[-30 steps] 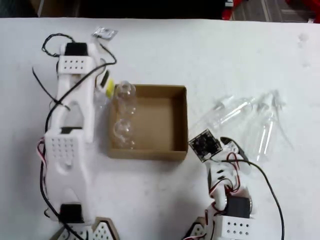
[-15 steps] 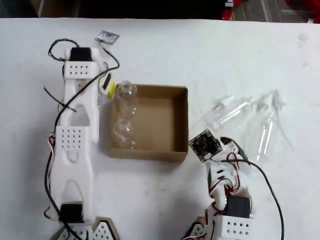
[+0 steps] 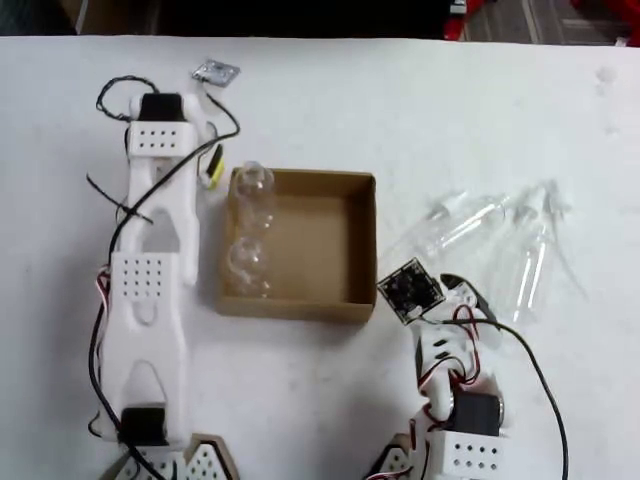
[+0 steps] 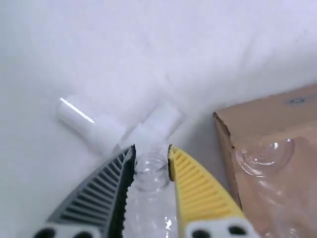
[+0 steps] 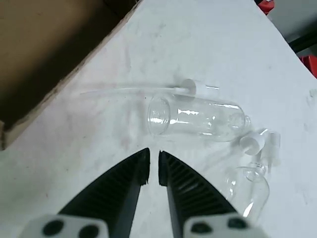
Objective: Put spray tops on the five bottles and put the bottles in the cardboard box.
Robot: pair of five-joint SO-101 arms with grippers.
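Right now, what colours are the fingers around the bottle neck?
Left gripper: one finger grey, one yellow; left wrist view.

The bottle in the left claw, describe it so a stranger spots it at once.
Find the cardboard box mid-table. Just outside its far left corner, the left claw pinches a clear bottle by the neck. It alone is gripped, with a bare open mouth.

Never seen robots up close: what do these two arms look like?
The left arm and right arm are white plastic, dotted with holes, with black motors and black and red cables. The left gripper has ribbed fingers, one grey, one yellow; the right gripper has black ones.
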